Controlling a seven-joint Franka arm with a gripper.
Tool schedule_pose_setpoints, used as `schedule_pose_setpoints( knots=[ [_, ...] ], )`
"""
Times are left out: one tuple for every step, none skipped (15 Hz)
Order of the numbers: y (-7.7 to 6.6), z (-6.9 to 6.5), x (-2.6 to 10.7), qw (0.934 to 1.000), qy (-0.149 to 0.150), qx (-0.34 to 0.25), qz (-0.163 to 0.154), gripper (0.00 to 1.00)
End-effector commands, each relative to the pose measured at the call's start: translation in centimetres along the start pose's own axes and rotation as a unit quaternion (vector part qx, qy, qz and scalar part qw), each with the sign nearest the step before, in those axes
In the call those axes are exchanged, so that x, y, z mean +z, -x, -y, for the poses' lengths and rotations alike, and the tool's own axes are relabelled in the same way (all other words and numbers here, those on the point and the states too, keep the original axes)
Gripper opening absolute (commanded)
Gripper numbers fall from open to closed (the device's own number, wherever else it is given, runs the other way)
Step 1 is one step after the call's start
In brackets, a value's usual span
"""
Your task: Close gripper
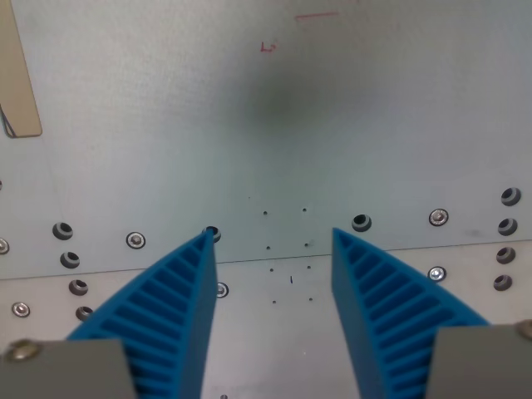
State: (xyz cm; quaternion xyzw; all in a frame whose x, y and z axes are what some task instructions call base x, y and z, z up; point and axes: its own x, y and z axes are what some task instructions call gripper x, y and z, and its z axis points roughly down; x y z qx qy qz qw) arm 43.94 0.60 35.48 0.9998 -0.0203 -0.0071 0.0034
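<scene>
In the wrist view, the gripper (270,237) is hanging over the bench (166,125) with its two blue ribbed fingers (179,307) spread wide, a broad gap showing between the tips, so it is plainly released and grasping nothing. Between those tips the camera is showing only bare pale metal plate, a seam running across it, a few tiny pinholes and a scatter of screw heads (135,240) and dark bolt holes (361,222) to either side. The task's own thing is the gripper itself, sitting low in the picture, tips reaching up toward the middle. There is no object waiting to be taken hold of, so nothing heavy, slippery or fragile is coming into play; the finned fingers look like flexible plastic that would likely give a little on meeting each other. At the wrist view's left top corner a tan strip (17,75) is lying well apart from the fingers, and faint red marks (268,47) are showing near the top. Closing looks unobstructed from here.
</scene>
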Motion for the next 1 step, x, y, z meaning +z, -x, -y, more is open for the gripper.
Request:
schedule_pose_setpoints(
  knots=[
    [0.03,0.00,-0.22,1.0000,0.000,0.000,-0.002,0.00]
  ],
)
